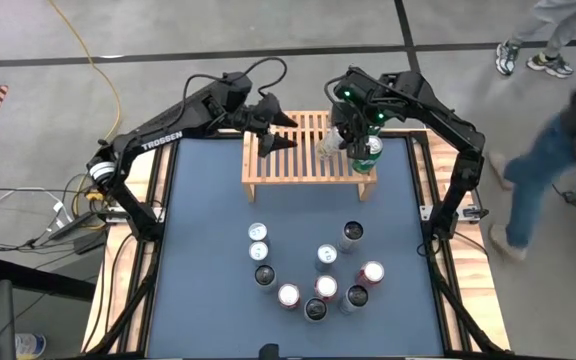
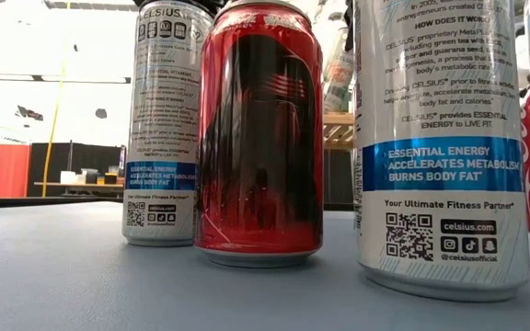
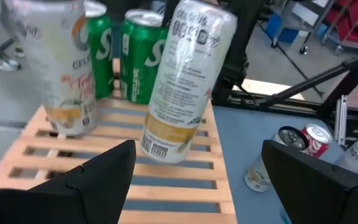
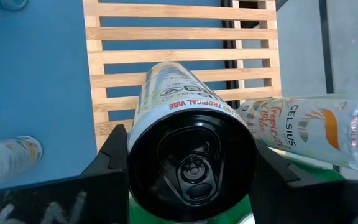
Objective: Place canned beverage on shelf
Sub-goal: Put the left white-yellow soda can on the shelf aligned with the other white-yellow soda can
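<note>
The light-wood shelf (image 1: 303, 150) stands at the table's far edge. On its right end stand two green cans (image 3: 143, 56) and a white can (image 3: 67, 68), each on its base. My right gripper (image 1: 351, 128) hangs over that end, shut on a white canned beverage with a black top (image 4: 191, 162). In the left wrist view this can (image 3: 185, 81) tilts just above the slats. My left gripper (image 1: 286, 132) hovers open and level over the shelf's left part, pointing at the held can, with nothing between its fingers (image 3: 98, 180). My right gripper pinches the white can by its side wall near the black top end (image 4: 135, 134), one finger (image 4: 114, 155) on each side. The fingers come from above, slanting down. The can hangs tilted below them, its lower end (image 3: 163, 149) close over the slats; whether it touches them I cannot tell.
Several more cans, white, dark and red, stand in a loose group on the blue table top (image 1: 313, 275) nearer the front; the low view sees a red one (image 2: 260, 138) up close. A person (image 1: 543, 160) walks on the floor beyond the table's right side.
</note>
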Robot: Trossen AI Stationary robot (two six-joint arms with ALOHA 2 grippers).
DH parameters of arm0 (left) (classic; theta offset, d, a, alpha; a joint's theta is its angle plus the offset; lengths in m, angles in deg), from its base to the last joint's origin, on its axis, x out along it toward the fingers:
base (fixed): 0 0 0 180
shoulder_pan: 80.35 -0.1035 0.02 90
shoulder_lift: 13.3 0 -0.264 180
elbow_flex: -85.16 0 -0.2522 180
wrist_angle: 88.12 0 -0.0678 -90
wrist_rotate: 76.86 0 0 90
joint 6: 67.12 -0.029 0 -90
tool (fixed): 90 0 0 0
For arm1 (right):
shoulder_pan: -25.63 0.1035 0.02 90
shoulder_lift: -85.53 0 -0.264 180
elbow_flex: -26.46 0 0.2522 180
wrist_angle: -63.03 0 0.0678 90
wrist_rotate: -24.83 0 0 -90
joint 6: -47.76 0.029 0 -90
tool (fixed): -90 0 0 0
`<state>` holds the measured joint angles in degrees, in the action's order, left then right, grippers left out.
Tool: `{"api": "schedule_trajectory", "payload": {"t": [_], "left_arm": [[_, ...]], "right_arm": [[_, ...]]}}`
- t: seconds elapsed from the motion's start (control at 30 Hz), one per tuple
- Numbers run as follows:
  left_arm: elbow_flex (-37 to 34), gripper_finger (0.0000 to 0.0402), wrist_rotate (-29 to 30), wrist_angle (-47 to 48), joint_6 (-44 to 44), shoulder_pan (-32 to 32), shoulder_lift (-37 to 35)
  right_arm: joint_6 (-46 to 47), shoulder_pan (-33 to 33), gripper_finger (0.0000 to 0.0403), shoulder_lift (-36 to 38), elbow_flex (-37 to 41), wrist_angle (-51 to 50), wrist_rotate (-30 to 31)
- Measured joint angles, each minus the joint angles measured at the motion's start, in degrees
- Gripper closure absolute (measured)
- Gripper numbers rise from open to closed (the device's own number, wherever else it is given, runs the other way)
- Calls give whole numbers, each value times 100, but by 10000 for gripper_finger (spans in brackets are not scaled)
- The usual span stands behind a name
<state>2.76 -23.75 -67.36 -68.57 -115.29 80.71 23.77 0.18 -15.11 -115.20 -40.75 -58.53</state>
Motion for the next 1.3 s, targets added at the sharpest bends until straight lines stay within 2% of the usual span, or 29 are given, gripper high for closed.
{"api": "schedule_trajectory", "payload": {"t": [0.17,0.27,0.4,0.7,0.9,1.3], "left_arm": [[0,66,7,-41,-421,6,-6],[5,66,288,-50,-758,102,39],[12,66,343,-407,-715,283,243],[994,66,322,-272,-694,412,1038],[1617,66,269,496,-896,551,1562],[1720,67,550,533,-1165,706,1680]], "right_arm": [[-45,-13,229,0,0,2,-68],[-46,3,229,0,0,0,-84],[-90,98,229,2,0,0,-78],[-196,198,229,4,0,1,-69],[-194,197,229,4,0,0,-55],[-352,195,229,4,0,7,-60]]}}
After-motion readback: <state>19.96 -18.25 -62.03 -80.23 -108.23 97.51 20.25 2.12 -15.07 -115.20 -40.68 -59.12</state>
